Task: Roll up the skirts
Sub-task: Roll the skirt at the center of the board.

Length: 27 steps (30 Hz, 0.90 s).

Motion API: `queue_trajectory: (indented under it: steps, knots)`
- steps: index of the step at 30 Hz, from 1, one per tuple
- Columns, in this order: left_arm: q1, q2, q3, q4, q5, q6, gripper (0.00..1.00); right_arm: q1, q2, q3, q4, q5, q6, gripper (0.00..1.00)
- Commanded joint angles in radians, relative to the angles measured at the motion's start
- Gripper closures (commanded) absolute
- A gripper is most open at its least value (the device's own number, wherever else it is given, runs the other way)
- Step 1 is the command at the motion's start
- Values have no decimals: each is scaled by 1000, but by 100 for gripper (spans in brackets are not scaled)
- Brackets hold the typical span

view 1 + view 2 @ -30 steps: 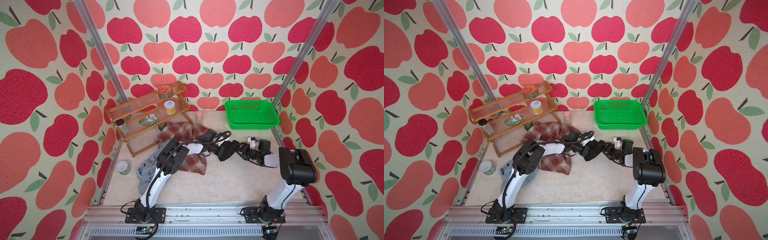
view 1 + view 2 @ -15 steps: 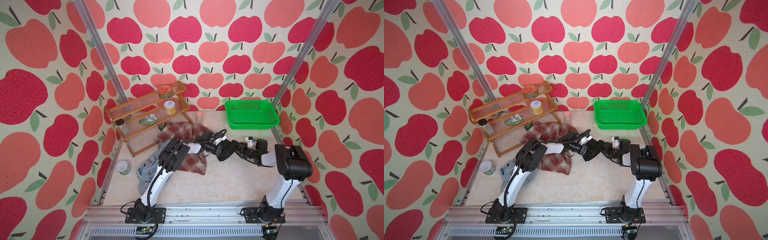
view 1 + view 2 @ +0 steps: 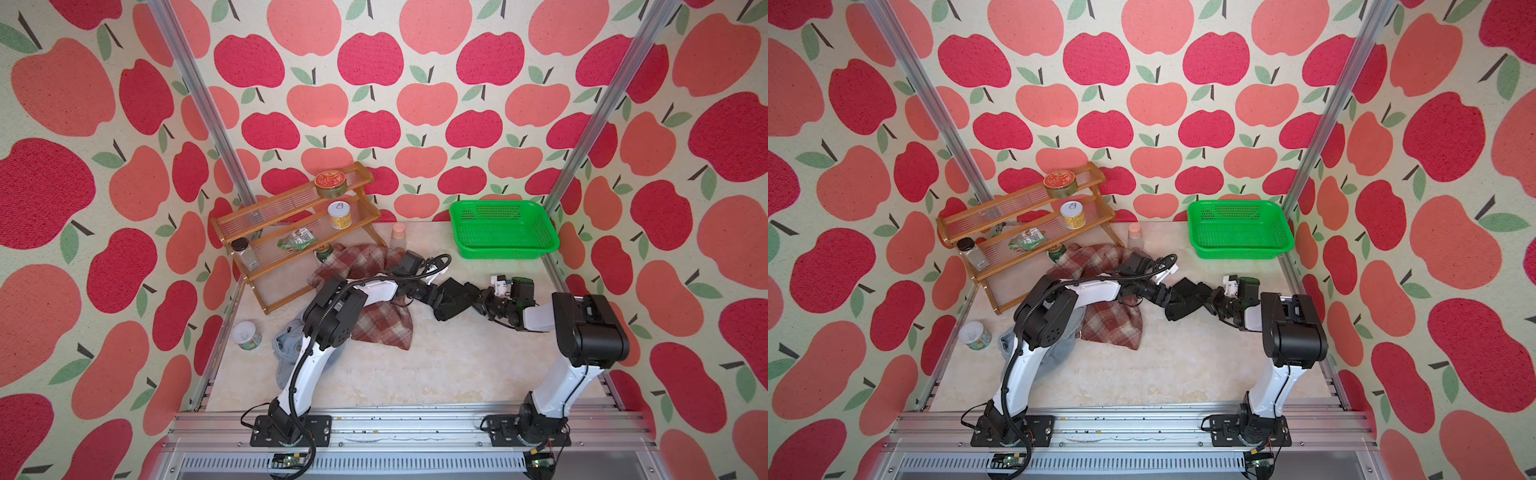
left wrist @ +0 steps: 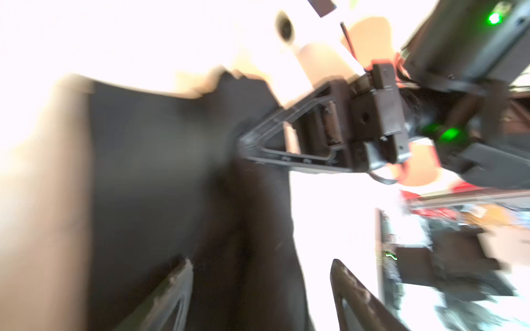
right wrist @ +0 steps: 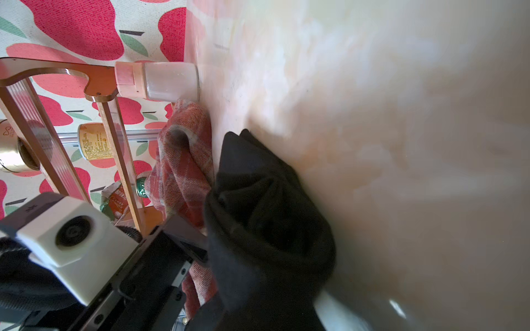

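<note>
A green mesh basket (image 3: 505, 250) sits back right. The wooden rack (image 3: 282, 203) holds a red-lidded tin (image 3: 330, 183), a yellow can (image 3: 339, 215), a green packet (image 3: 296, 242) and a black-capped jar (image 3: 244, 252).

Black skirt (image 5: 266, 229): matt cloth, soft thick folds, no sheen.
Plaid skirt (image 3: 384, 328): woven cloth, slightly fuzzy nap.
Denim skirt (image 3: 285, 353): coarse cotton-like cloth, faded and matt.
Basket (image 3: 505, 248): green moulded plastic mesh, glossy.
Rack (image 3: 270, 210): varnished wood frame, semi-gloss; shelves of clear ribbed plastic.
Tin (image 3: 331, 184): metal, with a glossy printed lid.
Jar (image 5: 171, 81): frosted translucent body, pink matt cap.
Bench (image 3: 436, 374): pale marbled surface, smooth, low sheen.
Left arm shell (image 3: 374, 289): smooth white plastic.
Joint housing (image 3: 332, 318): matt black.
Front rail (image 3: 415, 424): brushed aluminium.
Walls (image 3: 374, 62): apple print, grainy and matt.
</note>
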Motion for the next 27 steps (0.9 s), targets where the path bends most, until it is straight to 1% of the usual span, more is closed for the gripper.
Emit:
queue_trajectory:
  steps: [1,3,4,5,6,8,10,11,13,17,19,22,27]
  knots:
    - [-16,-179,-128,110,-334,211,18,8,-39,4,-116,26,-38,100]
    - [-84,-268,-210,181,-505,385,14,8,-45,1,-126,26,-40,100]
    - [-120,-292,-240,218,-571,460,12,9,-46,1,-128,28,-40,100]
    - [-160,-313,-276,261,-635,566,10,9,-48,-1,-133,29,-40,100]
    - [-202,-325,-308,306,-679,657,7,9,-49,-2,-137,30,-41,100]
    - [-278,-332,-362,370,-720,801,4,9,-50,-2,-142,31,-40,100]
    - [-355,-316,-398,449,-771,913,0,9,-53,1,-146,30,-40,100]
    - [-379,-303,-396,456,-796,944,0,8,-54,1,-152,29,-41,100]
    - [-413,-266,-380,449,-838,982,1,8,-59,9,-173,33,-49,100]
    - [-432,-195,-325,407,-886,1010,0,5,-79,18,-207,40,-61,100]
    - [-432,-167,-295,372,-911,1010,0,2,-89,21,-222,43,-66,100]
    - [-423,-125,-242,282,-937,979,1,-2,-101,21,-237,44,-71,100]
    - [-424,-46,-186,224,-1016,965,5,-9,-109,23,-261,48,-79,100]
